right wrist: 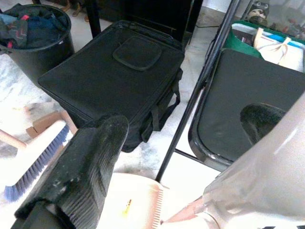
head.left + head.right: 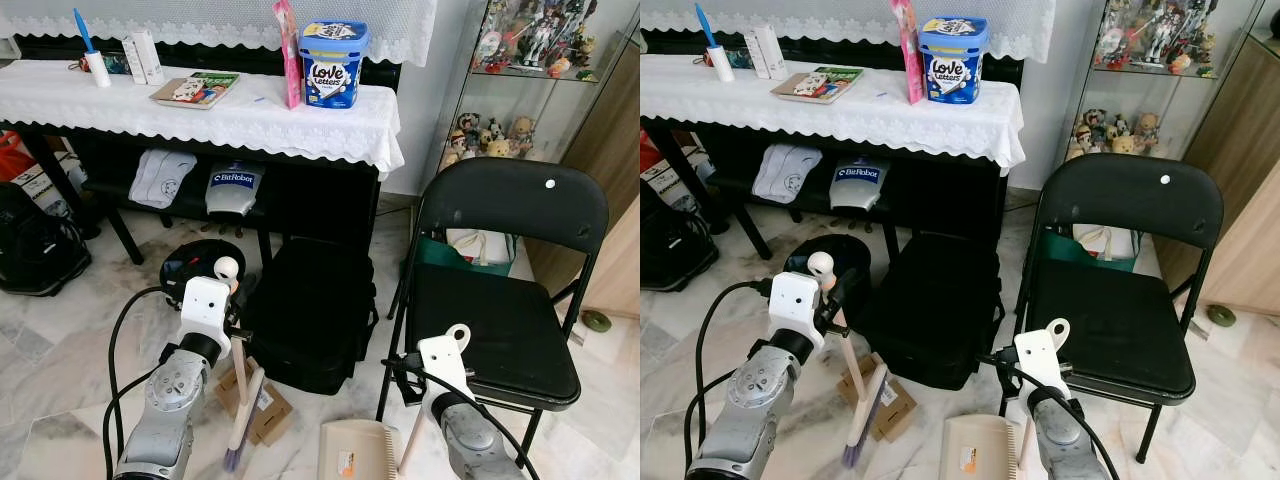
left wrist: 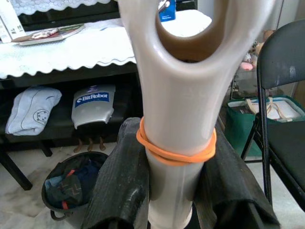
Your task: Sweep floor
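My left gripper (image 2: pixel 238 332) is shut on the cream broom handle (image 3: pixel 177 119), which has an orange rubber band around it. The black fingers (image 3: pixel 119 186) press on either side of the handle. The broom's purple bristles (image 2: pixel 238 455) rest on the marble floor beside pieces of cardboard (image 2: pixel 265 408). My right gripper (image 1: pixel 171 143) is open around the pale handle of the cream dustpan (image 2: pixel 358 450), which stands on the floor in front of the chair. One finger (image 1: pixel 81 176) is on one side of the handle and the other is partly hidden behind it.
A black bag (image 2: pixel 312 310) lies on the floor straight ahead. A black folding chair (image 2: pixel 505 330) stands on the right and a black bucket (image 2: pixel 195 262) on the left. Behind them is a table with a white lace cloth (image 2: pixel 250 115). A dark case (image 2: pixel 35 250) sits far left.
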Robot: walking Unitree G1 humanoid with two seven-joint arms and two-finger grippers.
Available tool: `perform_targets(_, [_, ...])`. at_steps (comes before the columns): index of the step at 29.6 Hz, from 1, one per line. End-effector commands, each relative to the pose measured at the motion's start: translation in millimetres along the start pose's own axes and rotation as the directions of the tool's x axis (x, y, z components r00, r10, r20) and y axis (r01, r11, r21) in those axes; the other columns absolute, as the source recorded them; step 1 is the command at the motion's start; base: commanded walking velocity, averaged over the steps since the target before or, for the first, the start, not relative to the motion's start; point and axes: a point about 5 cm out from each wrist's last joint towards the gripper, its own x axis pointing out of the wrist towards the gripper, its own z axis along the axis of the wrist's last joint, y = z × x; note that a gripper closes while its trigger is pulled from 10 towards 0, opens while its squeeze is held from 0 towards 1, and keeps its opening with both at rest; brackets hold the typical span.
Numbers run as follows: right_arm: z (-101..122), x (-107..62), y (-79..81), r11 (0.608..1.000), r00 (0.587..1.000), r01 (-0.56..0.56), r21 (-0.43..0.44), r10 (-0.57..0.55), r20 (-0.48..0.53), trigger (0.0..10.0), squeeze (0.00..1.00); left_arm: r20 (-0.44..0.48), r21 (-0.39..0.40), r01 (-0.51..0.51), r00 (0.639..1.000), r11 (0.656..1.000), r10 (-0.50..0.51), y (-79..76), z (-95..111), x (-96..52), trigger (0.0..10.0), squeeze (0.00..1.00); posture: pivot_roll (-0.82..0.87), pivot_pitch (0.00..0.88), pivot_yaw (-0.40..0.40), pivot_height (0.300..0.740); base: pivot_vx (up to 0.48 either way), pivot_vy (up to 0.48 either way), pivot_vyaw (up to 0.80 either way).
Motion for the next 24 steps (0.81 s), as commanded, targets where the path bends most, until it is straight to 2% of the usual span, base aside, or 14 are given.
perform_targets(1, [7,2.5,1.0,1.0,1.0,-0.008,-0.001,0.008,0.023,10.0,0.0,0.047,0.031,0.005,0.999,1.0,-0.007,1.4,8,4.4,10.0,0.0,0.05,0.0,0.012,0.74,0.0,0.0,0.0])
perform_targets(7, [6,3.5,1.2,1.0,1.0,-0.015,0.01,0.014,0.018,10.0,0.0,0.047,0.034,0.002,0.999,0.999,-0.003,2.7,9,5.0,10.0,0.0,0.05,0.0,0.009,0.74,0.0,0.0,0.0])
perform_targets(8, [6,3.6,1.4,1.0,1.0,-0.016,0.013,0.016,0.017,3.5,0.0,0.047,0.034,0.001,0.999,0.999,-0.003,2.7,9,5.2,10.0,0.0,0.05,0.0,0.009,0.74,0.0,0.0,0.0])
perform_targets(9, [6,3.7,1.8,1.0,1.0,-0.019,0.018,0.018,0.018,0.0,0.0,0.048,0.033,0.001,0.999,0.999,-0.003,2.5,9,5.4,10.0,0.0,0.05,0.0,0.009,0.74,0.0,0.0,0.0])
perform_targets(17, [6,4.5,2.5,0.999,1.0,-0.024,0.029,0.024,0.015,0.0,0.0,0.051,0.036,0.0,0.999,0.999,-0.002,3.4,10,6.0,10.0,0.0,0.06,0.0,0.01,0.74,0.0,0.0,0.0])
perform_targets(24, [-4,5.1,0.4,0.999,0.998,-0.005,0.052,0.009,-0.064,0.0,0.0,0.047,0.057,0.022,0.999,0.998,-0.025,1.4,9,6.8,10.0,0.0,0.05,0.0,0.014,0.74,0.0,0.0,0.0])
